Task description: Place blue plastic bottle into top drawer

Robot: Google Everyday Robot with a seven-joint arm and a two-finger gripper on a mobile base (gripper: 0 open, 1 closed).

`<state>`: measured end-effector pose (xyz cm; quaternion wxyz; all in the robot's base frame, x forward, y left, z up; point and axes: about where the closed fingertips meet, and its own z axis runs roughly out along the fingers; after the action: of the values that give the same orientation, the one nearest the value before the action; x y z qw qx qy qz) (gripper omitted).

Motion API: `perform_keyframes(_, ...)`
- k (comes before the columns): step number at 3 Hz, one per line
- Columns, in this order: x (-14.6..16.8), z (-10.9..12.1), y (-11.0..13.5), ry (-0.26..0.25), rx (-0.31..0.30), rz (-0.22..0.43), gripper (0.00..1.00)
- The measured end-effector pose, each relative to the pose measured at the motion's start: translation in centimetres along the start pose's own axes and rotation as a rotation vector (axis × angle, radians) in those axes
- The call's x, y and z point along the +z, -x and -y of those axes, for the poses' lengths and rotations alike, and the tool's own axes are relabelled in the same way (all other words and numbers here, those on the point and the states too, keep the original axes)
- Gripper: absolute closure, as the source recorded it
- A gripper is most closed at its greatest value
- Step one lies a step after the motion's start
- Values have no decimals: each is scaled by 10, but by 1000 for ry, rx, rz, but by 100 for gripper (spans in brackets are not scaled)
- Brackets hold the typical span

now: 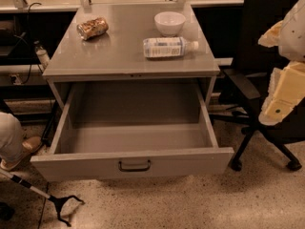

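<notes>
At the frame's right edge sits my end effector [282, 97]; it is open. The blue plastic bottle [169, 47] lies sideways on the worktop [114, 54] above the open top drawer [133, 162].

Warm amber light falls on a speckled terrazzo floor [200, 206] across the bottom of the frame. A black swivel office chair on castors [267, 56] stands at right, partly behind the robot's cream gripper [281, 99]. Dark open shelving [19, 32] fills the upper left beneath a pale countertop [43, 6].
</notes>
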<state>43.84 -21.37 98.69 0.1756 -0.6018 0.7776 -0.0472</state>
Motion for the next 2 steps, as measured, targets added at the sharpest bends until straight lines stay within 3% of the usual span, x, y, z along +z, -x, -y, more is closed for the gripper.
perform_keyframes(1, 0, 1, 1, -2, 0, 3, 0)
perform_keyframes(2, 35, 44, 20, -13, -60, 92, 0)
